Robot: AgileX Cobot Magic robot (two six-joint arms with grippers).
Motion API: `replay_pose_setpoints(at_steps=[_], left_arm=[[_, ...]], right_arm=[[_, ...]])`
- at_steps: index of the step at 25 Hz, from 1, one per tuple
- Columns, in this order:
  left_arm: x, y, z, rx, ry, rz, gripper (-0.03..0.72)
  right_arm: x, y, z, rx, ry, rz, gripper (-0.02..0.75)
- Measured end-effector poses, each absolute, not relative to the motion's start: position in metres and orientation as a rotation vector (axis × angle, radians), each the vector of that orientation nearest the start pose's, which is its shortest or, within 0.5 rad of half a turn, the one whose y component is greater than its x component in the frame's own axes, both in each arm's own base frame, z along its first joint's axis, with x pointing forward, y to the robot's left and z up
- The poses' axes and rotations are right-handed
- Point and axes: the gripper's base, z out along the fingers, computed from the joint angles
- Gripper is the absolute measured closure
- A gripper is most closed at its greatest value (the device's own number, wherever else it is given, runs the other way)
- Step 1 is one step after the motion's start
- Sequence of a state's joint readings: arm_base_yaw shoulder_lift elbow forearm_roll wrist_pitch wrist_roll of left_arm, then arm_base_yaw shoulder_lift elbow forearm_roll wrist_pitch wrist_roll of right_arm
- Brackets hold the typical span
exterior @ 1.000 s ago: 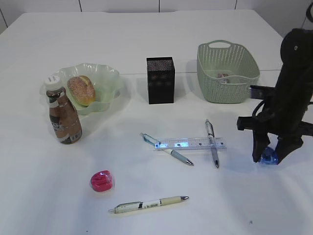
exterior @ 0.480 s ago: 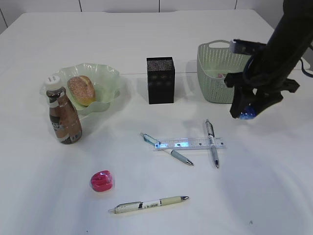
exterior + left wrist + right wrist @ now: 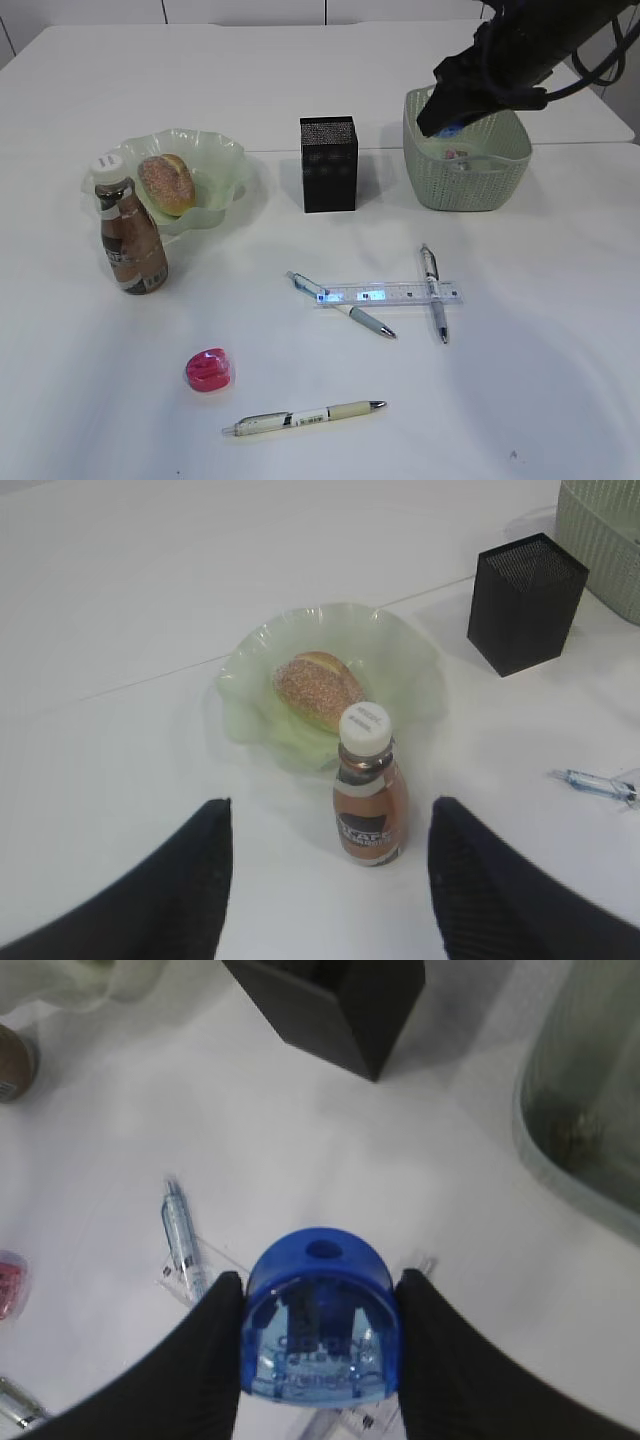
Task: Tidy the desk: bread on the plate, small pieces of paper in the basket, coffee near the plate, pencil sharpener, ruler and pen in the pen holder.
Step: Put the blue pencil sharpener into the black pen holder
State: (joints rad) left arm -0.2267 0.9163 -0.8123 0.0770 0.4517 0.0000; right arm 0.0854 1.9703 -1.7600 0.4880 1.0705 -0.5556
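- Between the right end effector's (image 3: pixel 320 1360) two dark fingers (image 3: pixel 205 1355) sits a blue pencil sharpener (image 3: pixel 322 1322), clamped at both flat sides and carried in the air at the upper right of the exterior frame, beside the basket (image 3: pixel 470 190).
- Below it in the right wrist view lie the white table (image 3: pixel 330 1150) and, toward the top edge, the black pen holder (image 3: pixel 340 1005), which stands well apart from the sharpener.
- Done, by the look of it: the bread (image 3: pixel 166 183) rests on the green plate (image 3: pixel 225 160), the coffee (image 3: pixel 129 238) stands just beside that plate, and at least one paper wad (image 3: pixel 456 155) lies in the basket; a second I cannot make out.
- Left to do: this blue sharpener, a pink sharpener (image 3: pixel 208 369) at lower left, the clear ruler (image 3: pixel 395 294) in the middle, and three pens, two (image 3: pixel 340 305) (image 3: pixel 434 291) crossing the ruler and one (image 3: pixel 304 416) near the bottom edge.
- The pen holder shows nothing sticking out, so I judge the stationery half has barely begun.
- At the bottom of the left wrist view, the left end effector (image 3: pixel 330 880) hangs with fingers spread wide and empty, the coffee bottle ahead of the gap between them.
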Motion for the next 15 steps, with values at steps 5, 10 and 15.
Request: replay_pose_setpoints(at_steps=[5, 10, 15], left_arm=[[0.188, -0.040, 0.350, 0.281, 1.981, -0.063, 0.252], [0.190, -0.040, 0.353, 0.296, 1.945, -0.041, 0.252], [0.190, -0.040, 0.354, 0.301, 1.935, -0.034, 0.252]], right_arm=[[0.435, 0.079, 0.291, -0.700, 2.398, 0.507, 0.393], [0.443, 0.087, 0.303, -0.777, 2.174, 0.528, 0.393], [0.449, 0.094, 0.318, -0.770, 1.956, 0.581, 0.393]])
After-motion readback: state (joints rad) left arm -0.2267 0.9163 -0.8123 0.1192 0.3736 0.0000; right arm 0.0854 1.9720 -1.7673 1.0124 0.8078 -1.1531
